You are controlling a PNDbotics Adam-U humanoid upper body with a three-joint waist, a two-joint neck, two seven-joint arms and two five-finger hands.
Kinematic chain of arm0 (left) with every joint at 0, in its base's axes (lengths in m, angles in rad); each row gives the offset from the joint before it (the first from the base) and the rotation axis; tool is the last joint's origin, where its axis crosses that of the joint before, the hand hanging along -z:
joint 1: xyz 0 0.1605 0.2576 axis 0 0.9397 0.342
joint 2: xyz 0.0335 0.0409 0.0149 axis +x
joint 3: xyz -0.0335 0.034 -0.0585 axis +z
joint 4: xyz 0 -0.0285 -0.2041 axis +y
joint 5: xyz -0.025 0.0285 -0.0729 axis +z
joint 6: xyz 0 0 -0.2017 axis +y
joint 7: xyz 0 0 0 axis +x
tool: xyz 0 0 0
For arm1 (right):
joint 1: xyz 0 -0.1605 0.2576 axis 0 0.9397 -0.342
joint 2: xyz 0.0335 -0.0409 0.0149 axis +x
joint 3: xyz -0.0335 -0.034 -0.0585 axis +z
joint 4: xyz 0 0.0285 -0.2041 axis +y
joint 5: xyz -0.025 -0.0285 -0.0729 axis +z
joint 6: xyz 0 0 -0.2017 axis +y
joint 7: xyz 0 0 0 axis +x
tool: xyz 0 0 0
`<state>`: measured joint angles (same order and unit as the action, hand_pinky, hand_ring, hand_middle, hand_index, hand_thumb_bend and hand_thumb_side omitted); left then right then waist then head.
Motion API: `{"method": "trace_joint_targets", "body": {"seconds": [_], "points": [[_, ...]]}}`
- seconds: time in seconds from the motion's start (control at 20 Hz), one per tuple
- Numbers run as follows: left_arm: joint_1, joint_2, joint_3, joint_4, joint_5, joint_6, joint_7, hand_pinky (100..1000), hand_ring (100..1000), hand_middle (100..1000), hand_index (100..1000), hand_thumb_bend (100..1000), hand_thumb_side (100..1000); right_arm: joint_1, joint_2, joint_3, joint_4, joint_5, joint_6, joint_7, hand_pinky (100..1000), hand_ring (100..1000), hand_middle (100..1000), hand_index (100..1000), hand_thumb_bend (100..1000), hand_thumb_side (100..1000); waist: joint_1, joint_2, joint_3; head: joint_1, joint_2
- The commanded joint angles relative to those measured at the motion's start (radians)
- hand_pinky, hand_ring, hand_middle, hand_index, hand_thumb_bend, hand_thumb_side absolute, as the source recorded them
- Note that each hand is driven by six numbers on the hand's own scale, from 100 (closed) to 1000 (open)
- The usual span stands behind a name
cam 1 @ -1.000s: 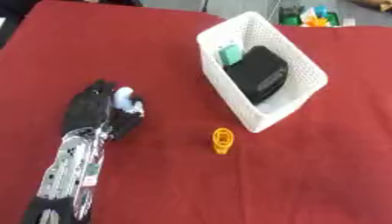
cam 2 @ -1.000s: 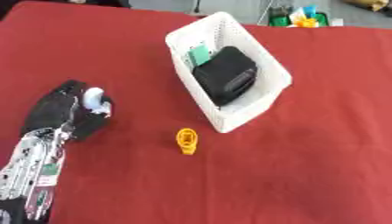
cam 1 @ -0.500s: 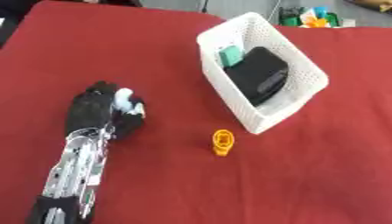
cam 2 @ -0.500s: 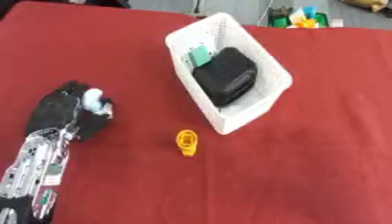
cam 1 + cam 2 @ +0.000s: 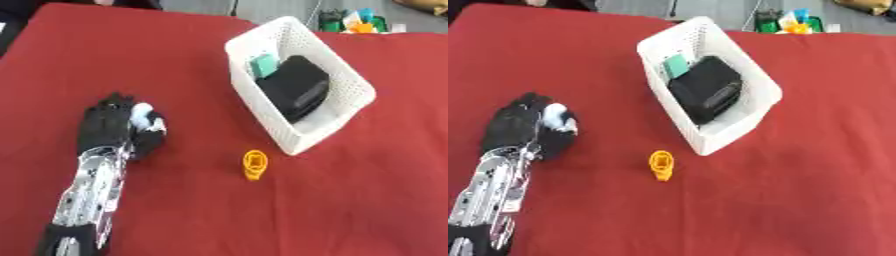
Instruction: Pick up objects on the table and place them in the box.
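The left hand (image 5: 118, 127), well left of the box (image 5: 350, 82), curls around a small white thing (image 5: 143, 114). An orange piece (image 5: 255, 164) lies just before the box's near corner, bare red cloth (image 5: 367, 200) around it.

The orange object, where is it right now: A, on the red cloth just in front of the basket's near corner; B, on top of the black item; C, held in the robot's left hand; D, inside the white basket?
A: the orange object lies on the red cloth just below the white basket, apart from the left hand.
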<state>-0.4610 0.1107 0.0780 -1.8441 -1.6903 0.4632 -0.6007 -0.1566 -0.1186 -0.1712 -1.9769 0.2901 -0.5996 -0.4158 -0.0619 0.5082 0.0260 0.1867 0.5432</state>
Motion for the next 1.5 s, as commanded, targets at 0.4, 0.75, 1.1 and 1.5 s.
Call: {"method": "trace_joint_targets", "body": {"seconds": [0.4, 0.75, 1.1, 1.5], "points": [[-0.012, -0.004, -0.004, -0.021, 0.013, 0.000, -0.006, 1000, 1000, 985, 1000, 100, 1000, 0.003, -0.004, 0.001, -0.023, -0.007, -0.004, 0.005, 768, 755, 612, 720, 211, 1000, 0.004, -0.017, -0.002, 0.005, -0.009], [-0.013, -0.006, -0.005, -0.012, 0.005, -0.005, -0.028, 1000, 1000, 970, 1000, 100, 1000, 0.001, -0.004, 0.000, -0.023, -0.012, -0.010, 0.002, 768, 755, 612, 720, 199, 1000, 0.004, -0.017, -0.003, 0.005, -0.009], [-0.013, -0.009, -0.004, -0.008, -0.019, -0.007, -0.047, 1000, 1000, 965, 1000, 100, 1000, 0.001, -0.004, 0.000, -0.023, -0.016, -0.012, 0.004, 769, 755, 613, 721, 196, 1000, 0.004, -0.015, -0.003, 0.004, -0.008], [-0.012, -0.011, -0.006, -0.007, -0.028, 0.003, -0.056, 979, 988, 887, 945, 100, 726, -0.001, -0.005, -0.002, -0.023, -0.019, -0.016, 0.002, 770, 755, 613, 720, 188, 1000, 0.002, -0.014, -0.002, 0.005, -0.007]]}}
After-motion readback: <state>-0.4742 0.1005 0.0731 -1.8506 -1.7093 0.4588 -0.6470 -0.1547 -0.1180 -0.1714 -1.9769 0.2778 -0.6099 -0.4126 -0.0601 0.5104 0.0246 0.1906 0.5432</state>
